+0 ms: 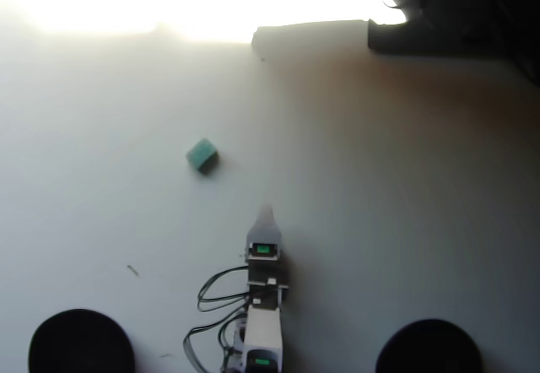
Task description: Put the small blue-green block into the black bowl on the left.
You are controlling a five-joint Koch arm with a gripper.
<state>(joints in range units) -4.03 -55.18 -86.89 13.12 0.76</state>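
Observation:
In the overhead view a small blue-green block with a paler top lies on the white table, left of centre. The white arm reaches up from the bottom edge, and its gripper ends below and to the right of the block, well apart from it. Only one pale tip shows, so its state cannot be told. Nothing is seen in it. A black bowl sits at the bottom left corner, partly cut off by the frame edge.
A second black bowl sits at the bottom right, also cut off. Black cables loop left of the arm's base. Dark objects line the top right edge. Strong glare washes out the top left.

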